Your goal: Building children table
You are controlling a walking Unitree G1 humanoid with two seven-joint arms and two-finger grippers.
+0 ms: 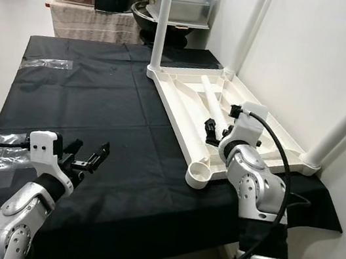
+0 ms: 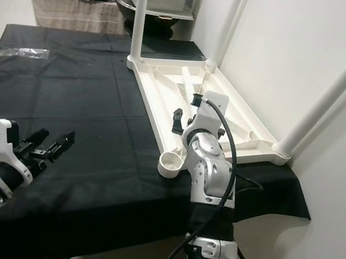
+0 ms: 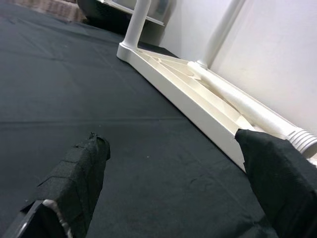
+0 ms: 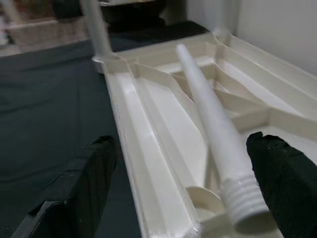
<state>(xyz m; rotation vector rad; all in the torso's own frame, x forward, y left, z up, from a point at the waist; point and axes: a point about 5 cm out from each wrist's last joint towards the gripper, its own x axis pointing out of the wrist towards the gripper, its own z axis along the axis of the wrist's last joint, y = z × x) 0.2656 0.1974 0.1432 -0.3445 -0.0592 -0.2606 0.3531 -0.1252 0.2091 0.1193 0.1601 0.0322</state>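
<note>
Upside-down tabletop (image 1: pixel 182 114) is laid on black cloth (image 1: pixel 83 108) by wall, w/ loose leg (image 4: pixel 210 116) lying inside. Right gripper (image 4: pixel 183 198) is held spread over leg's threaded end; left gripper (image 1: pixel 86 158) is spread above cloth.

Bright, even indoor light; blurred wrist-view foregrounds

Left wide room over black desk (image 1: pixel 97 103); hemmed right by tabletop (image 1: pixel 182 114), upright legs (image 1: pixel 163 18), wall (image 1: pixel 318 54).

The two far upright table legs (image 1: pixel 163 15) run past the frame's top edge, and the right arm (image 1: pixel 255 176) hides part of the tabletop (image 1: pixel 188 115).
</note>
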